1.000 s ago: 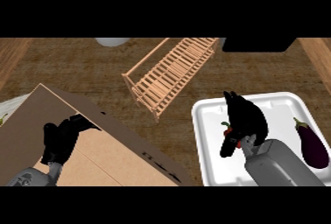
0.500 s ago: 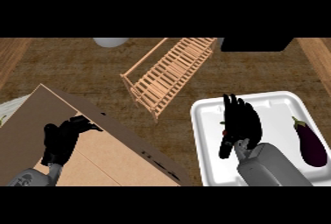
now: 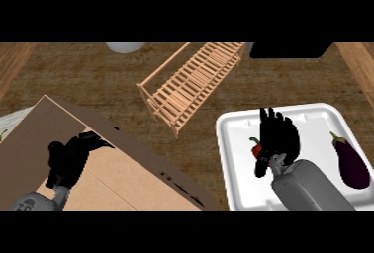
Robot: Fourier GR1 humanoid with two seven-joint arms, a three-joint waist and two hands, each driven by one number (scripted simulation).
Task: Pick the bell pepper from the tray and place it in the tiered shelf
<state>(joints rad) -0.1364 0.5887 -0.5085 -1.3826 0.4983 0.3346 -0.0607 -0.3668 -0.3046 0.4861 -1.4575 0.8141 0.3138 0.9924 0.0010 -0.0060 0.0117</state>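
A white tray [image 3: 237, 131] lies at the right of the counter. On it, a red bell pepper [image 3: 257, 148] with a green stem shows only as a sliver beside my right hand [image 3: 278, 137]. That hand covers most of the pepper, its fingers pointing away, spread and nearly straight. The wooden tiered shelf [image 3: 194, 84] lies slanted at the middle rear, apart from the tray. My left hand [image 3: 68, 159] rests on a cardboard box [image 3: 116, 173] at the lower left.
A purple eggplant [image 3: 350, 160] lies at the tray's right side. A grey round object [image 3: 125, 47] and a black object [image 3: 288, 49] sit along the rear edge. Bare wooden counter [image 3: 80, 79] lies between box and shelf.
My right hand has stayed roughly in place above the bell pepper, its fingers still spread. The left hand has stayed put.
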